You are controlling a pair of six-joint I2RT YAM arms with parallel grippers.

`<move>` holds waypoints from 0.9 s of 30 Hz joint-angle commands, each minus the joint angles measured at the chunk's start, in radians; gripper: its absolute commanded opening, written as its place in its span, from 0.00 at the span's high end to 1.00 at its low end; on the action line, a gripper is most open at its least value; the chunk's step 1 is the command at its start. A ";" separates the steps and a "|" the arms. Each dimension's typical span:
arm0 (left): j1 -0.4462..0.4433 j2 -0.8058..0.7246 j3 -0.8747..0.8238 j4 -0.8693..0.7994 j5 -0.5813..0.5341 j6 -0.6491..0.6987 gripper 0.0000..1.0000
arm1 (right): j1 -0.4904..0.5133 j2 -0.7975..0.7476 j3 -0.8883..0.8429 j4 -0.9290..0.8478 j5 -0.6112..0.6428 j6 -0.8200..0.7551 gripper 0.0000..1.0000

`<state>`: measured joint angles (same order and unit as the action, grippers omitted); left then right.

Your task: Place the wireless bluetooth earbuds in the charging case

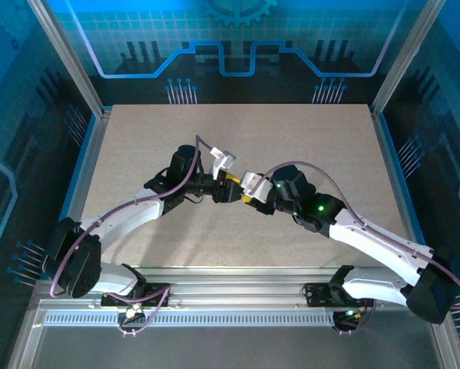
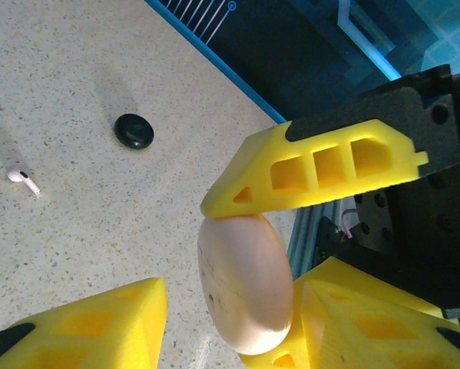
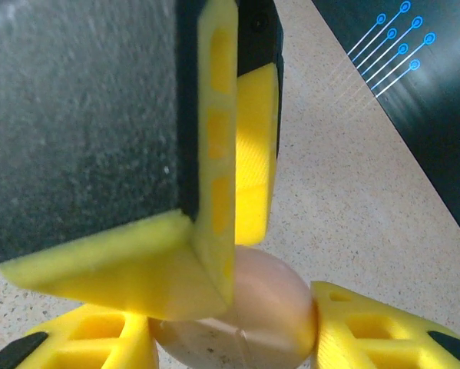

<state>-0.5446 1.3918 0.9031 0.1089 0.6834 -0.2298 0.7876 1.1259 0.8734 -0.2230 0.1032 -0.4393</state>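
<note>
pink charging case [image 2: 245,292], seemingly closed, is pinched by right gripper [image 3: 233,330]; left gripper [image 2: 230,307] spread around it. one earbud [image 2: 21,179] loose on table [image 2: 99,231], upper left; insertion judged unstarted.

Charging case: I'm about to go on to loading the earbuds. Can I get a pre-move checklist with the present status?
1. Hold of the right gripper on the charging case: ok, the case sits between both of its fingers.
2. The left gripper free to pick: not ok, jaws closing around the case, with table showing between one finger and the case.
3. Case lid open: not ok, it looks closed and only a seam shows.
4. One earbud located: ok, it lies on the table, apart from the black disc.
5. The second earbud located: cannot tell.
6. Room between the grippers: not ok, their fingers crowd the case.
</note>
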 commanded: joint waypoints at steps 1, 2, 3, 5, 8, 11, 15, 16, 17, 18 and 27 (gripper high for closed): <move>-0.014 0.021 0.037 -0.011 -0.008 0.009 0.52 | 0.020 0.004 0.039 0.027 -0.009 -0.007 0.57; -0.016 0.024 0.040 -0.014 -0.011 0.012 0.53 | 0.021 0.003 0.041 0.027 -0.010 -0.008 0.57; -0.018 0.026 0.043 -0.017 -0.014 0.013 0.54 | 0.022 0.003 0.042 0.028 -0.011 -0.008 0.57; -0.018 0.029 0.046 -0.020 -0.016 0.015 0.57 | 0.023 0.004 0.045 0.027 -0.016 -0.010 0.57; -0.020 0.032 0.050 -0.021 -0.009 0.017 0.64 | 0.027 0.006 0.047 0.028 -0.019 -0.011 0.57; -0.019 0.033 0.054 -0.025 0.002 0.018 0.73 | 0.027 0.007 0.044 0.033 -0.015 -0.010 0.57; -0.020 0.032 0.053 -0.026 0.015 0.023 0.79 | 0.028 0.007 0.039 0.042 -0.007 -0.006 0.56; -0.020 0.029 0.053 -0.026 0.015 0.024 0.81 | 0.028 0.006 0.039 0.043 -0.004 -0.005 0.56; -0.020 0.026 0.053 -0.027 0.015 0.029 0.83 | 0.028 0.006 0.038 0.045 -0.002 -0.005 0.56; -0.020 0.024 0.051 -0.029 0.012 0.033 0.84 | 0.027 0.005 0.036 0.048 0.001 -0.002 0.54; 0.016 -0.009 0.013 0.010 -0.048 0.072 0.89 | -0.035 -0.049 0.015 0.020 -0.076 0.083 0.33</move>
<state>-0.5507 1.4082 0.9283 0.0944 0.6556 -0.1944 0.7837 1.1213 0.8791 -0.2104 0.0956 -0.4057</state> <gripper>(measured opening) 0.191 0.671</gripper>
